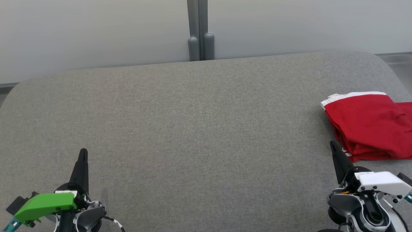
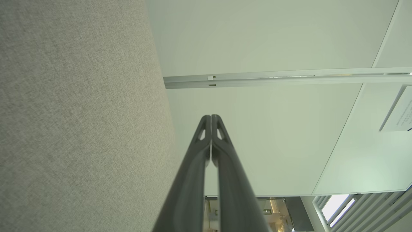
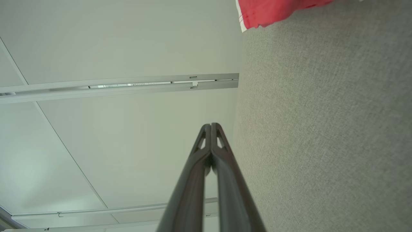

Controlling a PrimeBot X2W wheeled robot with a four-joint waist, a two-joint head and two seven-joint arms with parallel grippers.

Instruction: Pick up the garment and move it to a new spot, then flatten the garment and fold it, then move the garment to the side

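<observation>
1. Left gripper (image 1: 83, 153) near-left corner of grey padded surface (image 1: 199, 122), fingers together, empty.
2. Right gripper (image 1: 333, 145) near-right corner, fingers together, empty.
3. Red garment (image 1: 367, 129) folded at right edge, just beside right gripper tip.

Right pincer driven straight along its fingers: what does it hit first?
Probably nothing near. The shut right pincer points along the grey fabric surface, beside the red garment with white trim, not into it. First in line looks like the pale wall panel; depth unclear.
</observation>
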